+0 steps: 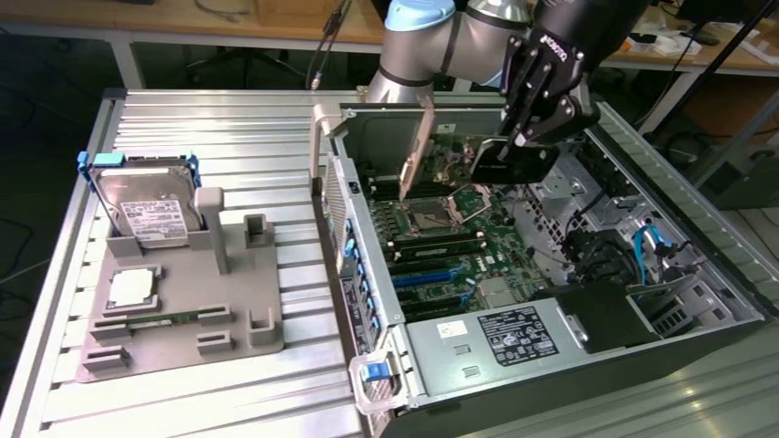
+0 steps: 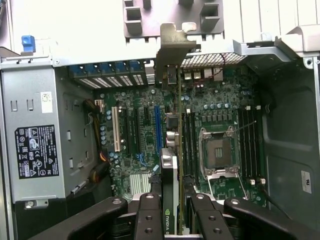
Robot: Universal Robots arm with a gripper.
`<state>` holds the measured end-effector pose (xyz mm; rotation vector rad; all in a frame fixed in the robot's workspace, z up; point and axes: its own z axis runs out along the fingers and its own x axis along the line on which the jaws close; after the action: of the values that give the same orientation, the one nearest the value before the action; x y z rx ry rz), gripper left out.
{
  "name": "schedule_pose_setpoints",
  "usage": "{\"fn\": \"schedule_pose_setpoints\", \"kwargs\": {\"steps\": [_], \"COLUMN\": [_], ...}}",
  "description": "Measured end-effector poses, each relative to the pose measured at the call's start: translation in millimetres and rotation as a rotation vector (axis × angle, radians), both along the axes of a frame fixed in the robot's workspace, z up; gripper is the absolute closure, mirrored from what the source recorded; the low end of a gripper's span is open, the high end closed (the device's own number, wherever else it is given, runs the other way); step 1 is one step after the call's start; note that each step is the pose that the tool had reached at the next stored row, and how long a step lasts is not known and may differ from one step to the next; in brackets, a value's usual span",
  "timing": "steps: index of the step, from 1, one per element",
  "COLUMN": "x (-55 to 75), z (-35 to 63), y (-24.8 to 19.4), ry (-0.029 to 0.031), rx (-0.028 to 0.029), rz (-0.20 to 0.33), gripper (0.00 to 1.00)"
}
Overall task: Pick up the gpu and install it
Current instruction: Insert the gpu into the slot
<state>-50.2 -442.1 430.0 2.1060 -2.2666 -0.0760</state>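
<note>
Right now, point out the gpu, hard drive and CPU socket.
gpu (image 2: pixel 176 49): wrist view, metal bracket.
hard drive (image 1: pixel 146 205): exterior view, top face.
CPU socket (image 2: pixel 220 152): wrist view, socket centre.

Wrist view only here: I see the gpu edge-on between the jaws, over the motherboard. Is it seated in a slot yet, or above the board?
Observer: Not seated, as far as I can tell. In the exterior view the gripper holds the gpu on edge, raised above the motherboard.
Operator: What sits on the parts fixture beside the case?
Observer: The hard drive in its blue frame stands upright in the gray fixture, to the exterior view's left of the case.
Operator: Anything else there?
Observer: A square silvery chip lies flat on the fixture, nearer the camera than the drive.
</note>
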Motion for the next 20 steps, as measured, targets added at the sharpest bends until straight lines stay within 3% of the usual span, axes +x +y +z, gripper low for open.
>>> {"fn": "schedule_pose_setpoints", "kwargs": {"steps": [16,20], "x": [1.2,1.2], "z": [-7.1,-13.6], "y": [0.0,0.0], "ry": [-0.0001,0.0000], "rx": [0.0001,-0.0002], "rz": [0.000,0.000], "gripper": [0.73,0.73]}}
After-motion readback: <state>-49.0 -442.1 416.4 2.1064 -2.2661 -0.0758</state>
